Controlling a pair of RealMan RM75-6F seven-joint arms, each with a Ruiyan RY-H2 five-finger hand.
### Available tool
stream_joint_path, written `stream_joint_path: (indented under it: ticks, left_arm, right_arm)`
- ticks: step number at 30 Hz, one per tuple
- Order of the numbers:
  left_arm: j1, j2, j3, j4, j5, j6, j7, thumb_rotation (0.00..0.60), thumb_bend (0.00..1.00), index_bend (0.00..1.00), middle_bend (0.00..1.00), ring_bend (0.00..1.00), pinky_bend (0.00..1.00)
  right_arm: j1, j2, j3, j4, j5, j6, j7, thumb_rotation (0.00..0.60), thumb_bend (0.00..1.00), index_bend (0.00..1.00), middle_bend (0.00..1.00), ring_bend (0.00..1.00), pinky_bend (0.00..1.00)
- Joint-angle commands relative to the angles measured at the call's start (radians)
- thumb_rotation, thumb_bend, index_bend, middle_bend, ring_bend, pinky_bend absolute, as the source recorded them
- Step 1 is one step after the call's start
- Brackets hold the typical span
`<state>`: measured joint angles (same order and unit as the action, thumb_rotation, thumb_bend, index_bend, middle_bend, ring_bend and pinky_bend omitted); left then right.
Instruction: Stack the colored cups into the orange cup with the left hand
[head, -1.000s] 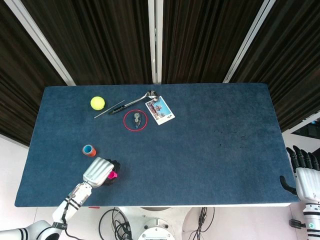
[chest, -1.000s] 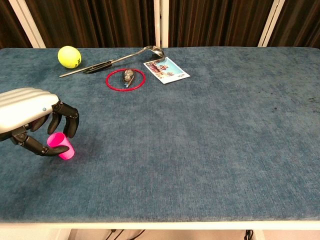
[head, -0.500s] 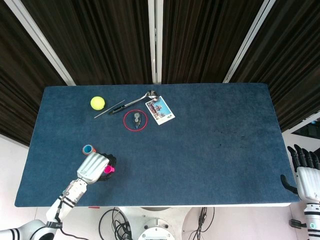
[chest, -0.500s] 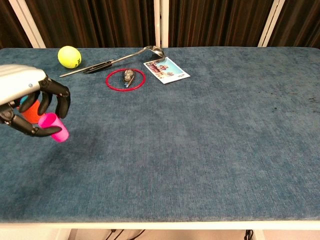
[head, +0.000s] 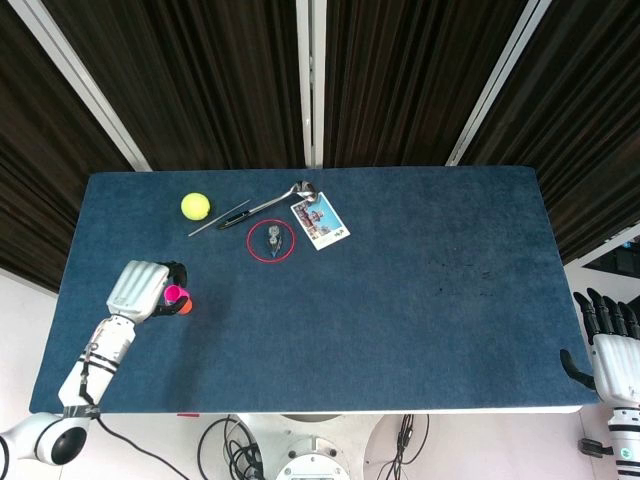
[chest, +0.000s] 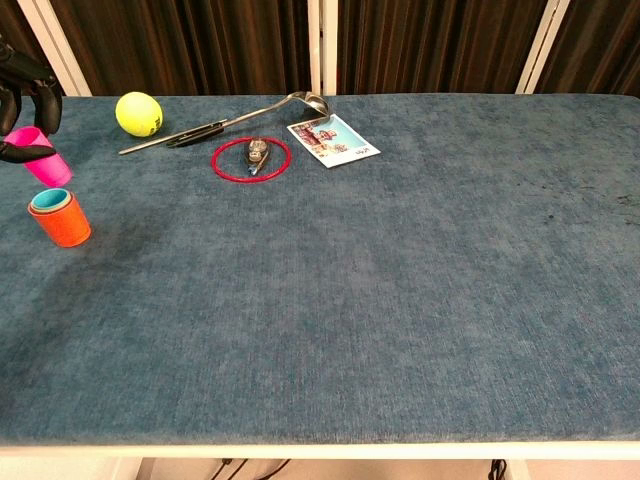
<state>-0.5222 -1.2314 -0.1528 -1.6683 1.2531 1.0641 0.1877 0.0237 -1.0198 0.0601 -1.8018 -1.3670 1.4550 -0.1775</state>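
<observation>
- My left hand grips the pink cup, lifted just over the orange cup, which stands upright with a blue cup nested inside.
- Beyond the orange cup lie a ball, spoon, red ring and card; none block it.
- The chest view alone shows the gap between the cups.
- My right hand hangs off the table, fingers apart, empty.
</observation>
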Motion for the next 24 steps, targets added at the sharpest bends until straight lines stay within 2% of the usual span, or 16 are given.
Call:
stream_joint_path:
  ticks: [1,7,13,16,18,20,22,24]
  left_arm:
    - [-0.016,-0.011,-0.004,0.051,-0.043,-0.045,-0.031,0.600,0.30,0.54,0.54,0.59,0.72]
    - [-0.025,-0.035,0.006,0.111,-0.085,-0.093,-0.058,0.600,0.30,0.54,0.54,0.59,0.71]
    - [-0.026,-0.051,0.014,0.125,-0.083,-0.092,-0.062,0.600,0.30,0.53,0.53,0.58,0.71]
    - [-0.028,-0.055,0.017,0.126,-0.084,-0.093,-0.059,0.600,0.29,0.49,0.50,0.56,0.69]
    - [-0.027,-0.057,0.017,0.121,-0.082,-0.091,-0.069,0.600,0.27,0.38,0.42,0.48,0.62]
    - [-0.023,-0.059,0.017,0.123,-0.072,-0.082,-0.084,0.600,0.24,0.27,0.31,0.35,0.52]
    - [-0.017,-0.066,0.018,0.133,-0.054,-0.058,-0.086,0.600,0.21,0.17,0.19,0.18,0.36]
    - [-0.010,-0.071,0.018,0.137,-0.042,-0.034,-0.089,0.600,0.19,0.10,0.10,0.08,0.28]
  right_arm:
    - [0.000,0.002,0.000,-0.001,0.000,0.000,-0.001,0.600,0.29,0.00,0.00,0.00,0.00]
    - [0.002,0.003,0.001,0.001,0.007,-0.005,0.000,0.600,0.29,0.00,0.00,0.00,0.00]
    - [0.006,0.000,0.002,0.004,0.012,-0.015,0.000,0.600,0.29,0.00,0.00,0.00,0.00]
    - [0.007,-0.001,0.002,0.004,0.012,-0.016,-0.002,0.600,0.29,0.00,0.00,0.00,0.00]
    - [0.008,-0.001,0.003,0.005,0.014,-0.016,-0.001,0.600,0.29,0.00,0.00,0.00,0.00]
    - [0.008,-0.001,0.004,0.007,0.017,-0.016,0.001,0.600,0.29,0.00,0.00,0.00,0.00]
    - [0.007,-0.001,0.004,0.008,0.018,-0.016,0.002,0.600,0.29,0.00,0.00,0.00,0.00]
    - [0.007,-0.001,0.004,0.009,0.018,-0.016,0.003,0.600,0.29,0.00,0.00,0.00,0.00]
